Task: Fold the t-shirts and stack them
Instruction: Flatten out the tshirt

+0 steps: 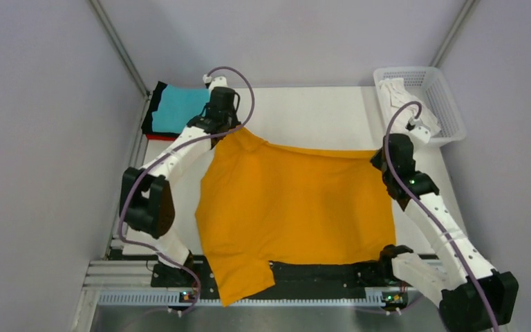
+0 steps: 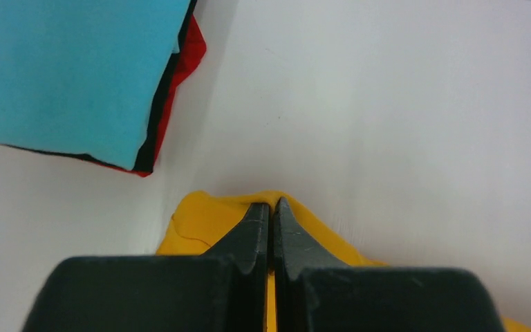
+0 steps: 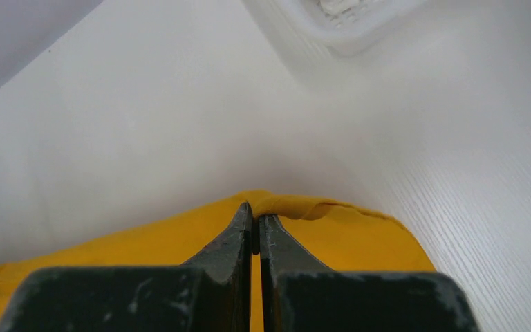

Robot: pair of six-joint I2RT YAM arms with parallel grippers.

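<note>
Orange-yellow t-shirt (image 1: pixel 297 207) is spread over the table (image 1: pixel 318 114), its near edge overhanging. Soft and limp, it is judged best held at corners; 2 far corners are clamped by left gripper (image 2: pixel 272 211) and right gripper (image 3: pixel 254 214).

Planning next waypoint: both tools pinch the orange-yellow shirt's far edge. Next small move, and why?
Probably drag both corners slightly farther away, together: left tool and right tool are shut on the orange-yellow shirt, whose near edge drapes over the black base plate.
</note>
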